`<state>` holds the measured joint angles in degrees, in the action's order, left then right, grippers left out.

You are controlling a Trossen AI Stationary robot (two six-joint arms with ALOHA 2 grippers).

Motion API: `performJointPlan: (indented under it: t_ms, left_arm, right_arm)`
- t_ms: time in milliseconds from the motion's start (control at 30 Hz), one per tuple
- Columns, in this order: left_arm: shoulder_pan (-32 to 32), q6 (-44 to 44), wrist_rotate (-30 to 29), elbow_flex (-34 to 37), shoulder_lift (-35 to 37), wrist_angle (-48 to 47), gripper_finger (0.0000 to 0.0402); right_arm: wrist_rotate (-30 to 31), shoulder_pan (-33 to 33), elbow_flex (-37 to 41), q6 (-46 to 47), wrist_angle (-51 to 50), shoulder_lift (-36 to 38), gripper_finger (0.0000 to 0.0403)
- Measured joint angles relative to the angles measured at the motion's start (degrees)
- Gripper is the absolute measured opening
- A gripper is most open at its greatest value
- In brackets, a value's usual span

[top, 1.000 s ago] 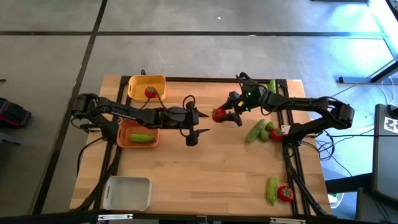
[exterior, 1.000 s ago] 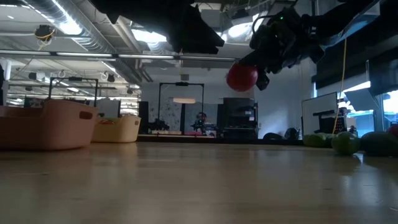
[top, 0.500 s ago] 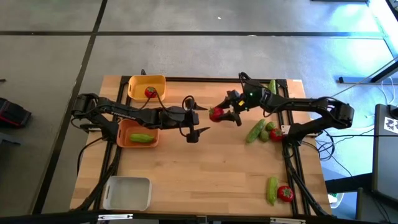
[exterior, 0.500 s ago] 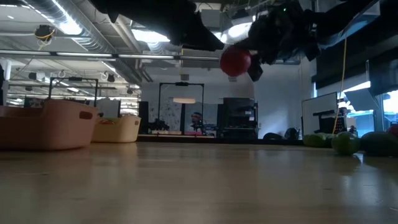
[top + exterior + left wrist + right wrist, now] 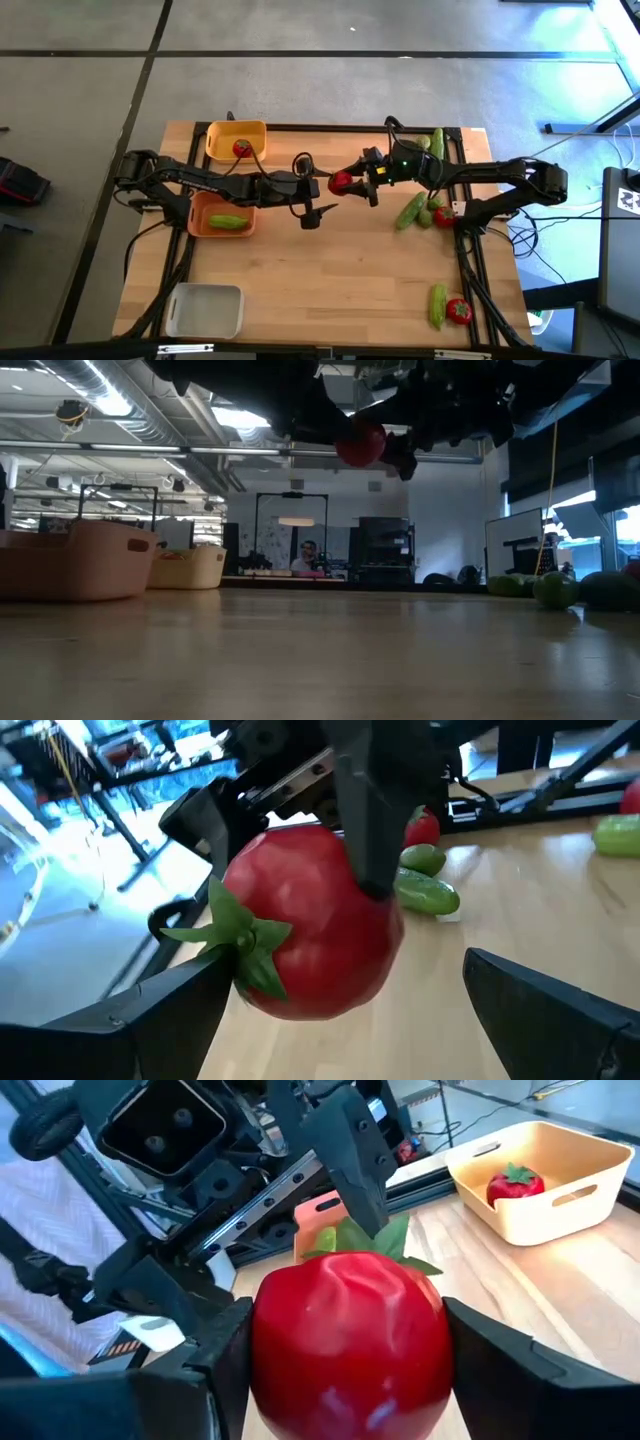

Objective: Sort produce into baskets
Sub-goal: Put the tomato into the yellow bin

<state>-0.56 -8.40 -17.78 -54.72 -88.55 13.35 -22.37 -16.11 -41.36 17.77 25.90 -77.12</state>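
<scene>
A red tomato [image 5: 340,182] hangs in the air over the table's middle, between the fingers of my right gripper [image 5: 347,184], which is shut on it. My left gripper [image 5: 322,194] is open right at the tomato. In the left wrist view its two fingers stand on either side of the tomato [image 5: 310,920], with a gap on one side. The yellow basket [image 5: 222,133] holds a tomato [image 5: 241,148]. The orange basket [image 5: 205,208] holds a cucumber [image 5: 227,221]. The white-grey basket [image 5: 205,310] stands at the near left. My right gripper pinches the tomato's two opposite sides [image 5: 270,1350] between its two fingers. The fingers lie about level and come from the table's right. The tomato is lifted well clear of the table, as the low view [image 5: 360,446] shows.
Loose produce lies at the right: cucumbers [image 5: 410,210] [image 5: 437,140] [image 5: 437,305], tomatoes [image 5: 445,216] [image 5: 458,311] and a lime [image 5: 432,203]. Bare wood lies in the middle and near part of the table [image 5: 340,280].
My right gripper has carried the tomato toward the table's left and a little upward, up to my left gripper. The tomato now sits between my left gripper's open fingers.
</scene>
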Motion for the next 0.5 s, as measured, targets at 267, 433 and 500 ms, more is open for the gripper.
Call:
performJointPlan:
  t_ms: [267, 433, 500]
  left_arm:
    - [0.28, 5.20, -0.99, -0.01, 0.00, 2.82, 0.0390]
    - [0.06, 4.64, -4.63, -0.01, -0.69, 3.53, 0.0390]
    - [-0.21, 3.59, -6.23, 0.02, -1.17, 3.83, 0.0390]
  right_arm:
    - [3.13, 1.10, 0.02, 2.82, 1.51, 0.00, 0.0250]
    - [6.03, 2.41, -0.01, 3.79, 3.01, 0.00, 0.0250]
    - [6.62, 3.15, -0.09, 4.59, 4.36, 0.00, 0.0250]
